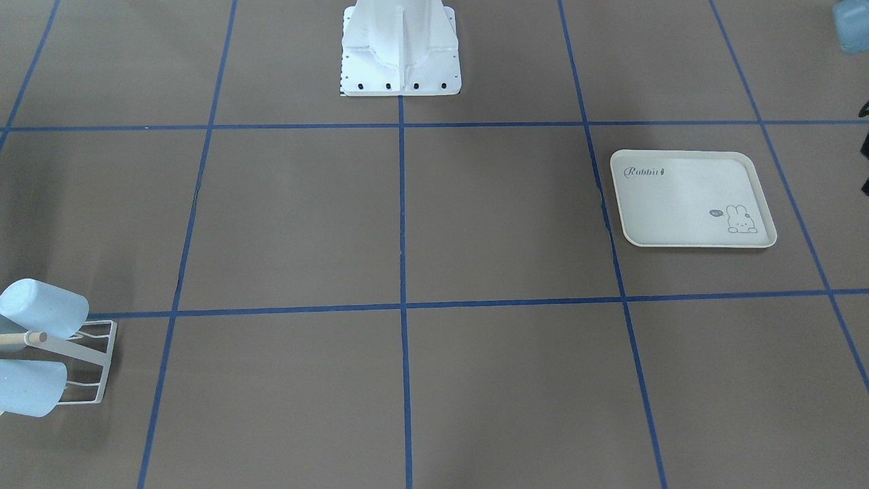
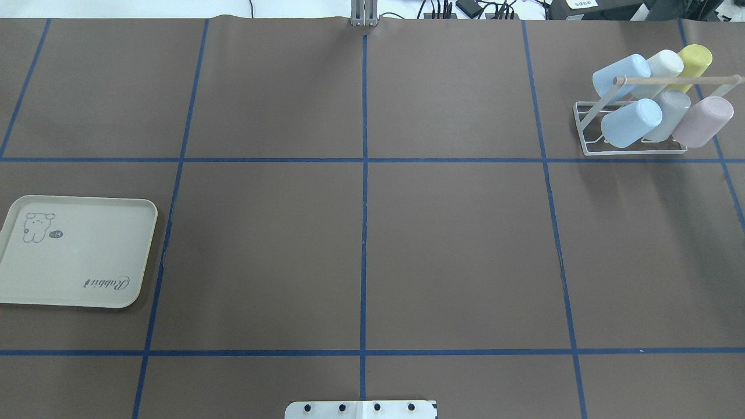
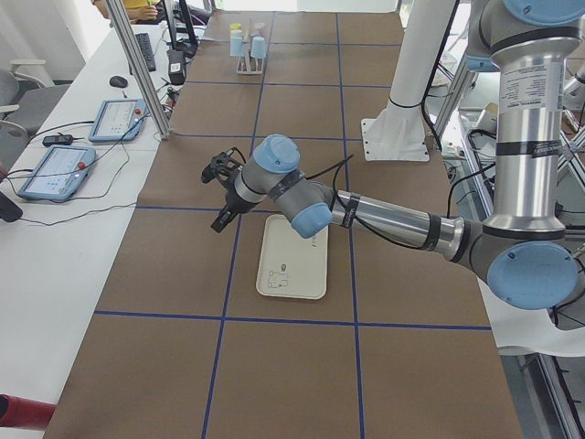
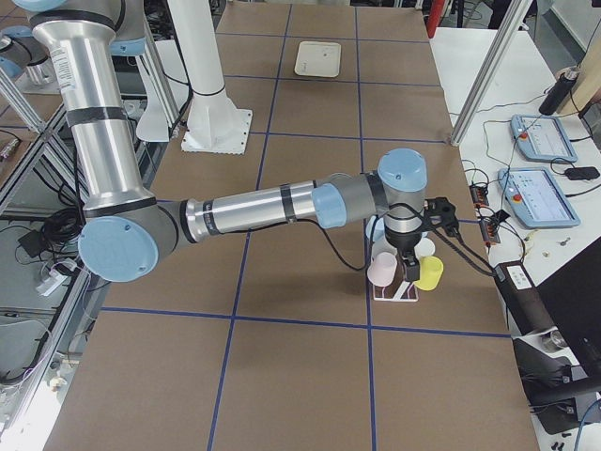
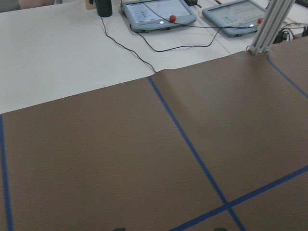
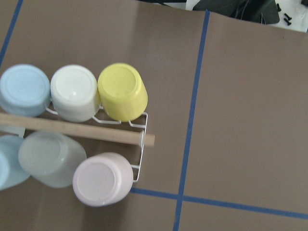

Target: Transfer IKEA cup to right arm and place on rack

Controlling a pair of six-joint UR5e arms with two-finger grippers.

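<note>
The white wire rack [image 2: 634,146] with a wooden peg [image 2: 675,80] stands at the table's far right. It holds several tilted cups: two light blue, a white, a yellow [image 2: 692,61], a grey and a pink [image 2: 701,121]. The right wrist view looks straight down on the rack [image 6: 138,147] and the cup bottoms. My right gripper [image 4: 411,268] hangs just above the rack; it is open. My left gripper [image 3: 217,197] hovers beside the cream tray [image 3: 292,256], near the operators' edge; it is partly open. No cup shows in either gripper.
The cream rabbit-print tray [image 2: 75,250] lies bare at the near left. The robot's white base [image 1: 400,61] stands at the table's middle edge. Beyond the far edge are a white bench with tablets [image 5: 159,12] and an aluminium post [image 5: 267,24].
</note>
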